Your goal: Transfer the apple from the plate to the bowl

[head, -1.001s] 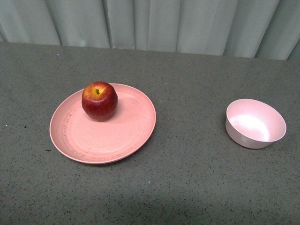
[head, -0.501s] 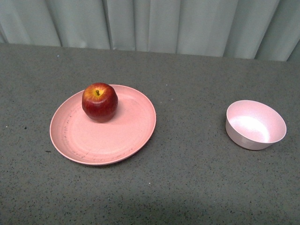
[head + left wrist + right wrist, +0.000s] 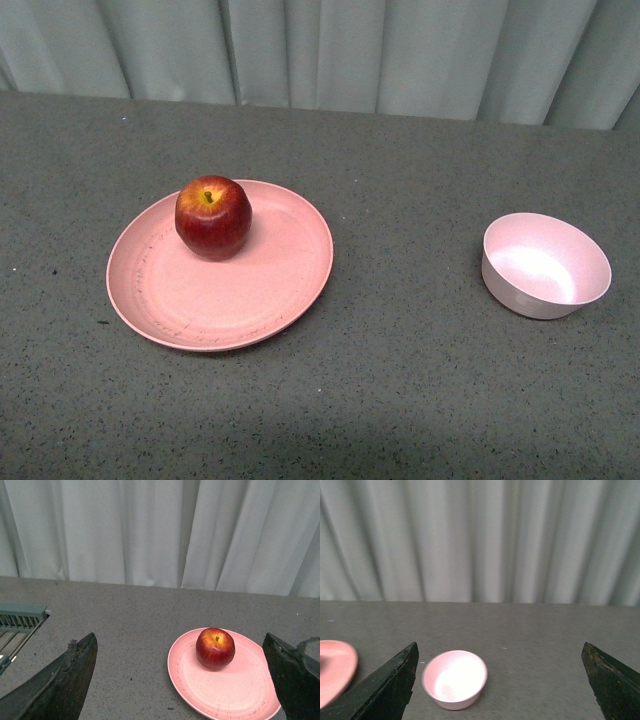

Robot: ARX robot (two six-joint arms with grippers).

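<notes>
- The apple [image 3: 213,217] stands on the plate [image 3: 200,300], with its stem up and a yellow patch around the stem. It is not in the middle: it sits on the far part of the plate, a little toward the robot's left, close to the rim.
- The plate is wide, shallow and salmon-pink, with dark speckles on its face. The apple is the only thing it holds.
- The bowl [image 3: 500,280] is small, deep and pale pink. It stands upright on the robot's right, well apart from the plate, and its smooth inside shows down to the bottom.
- Both dishes rest on a grey speckled bench [image 3: 400,380], and a pale pleated curtain [image 3: 350,50] hangs behind it.
- The left fingers [image 3: 60,690] are dark, spread wide and released, and they grasp nothing. In the left wrist view the apple and the plate lie ahead of them, between the two tips and apart from both.
- The right fingers [image 3: 385,690] are also spread wide and hold nothing. In the right wrist view the bowl lies ahead of them, nearer to one finger but not touching it.
- In the left wrist view, a grey-green ribbed part [image 3: 20,617] shows at the edge. I cannot tell what it is.
</notes>
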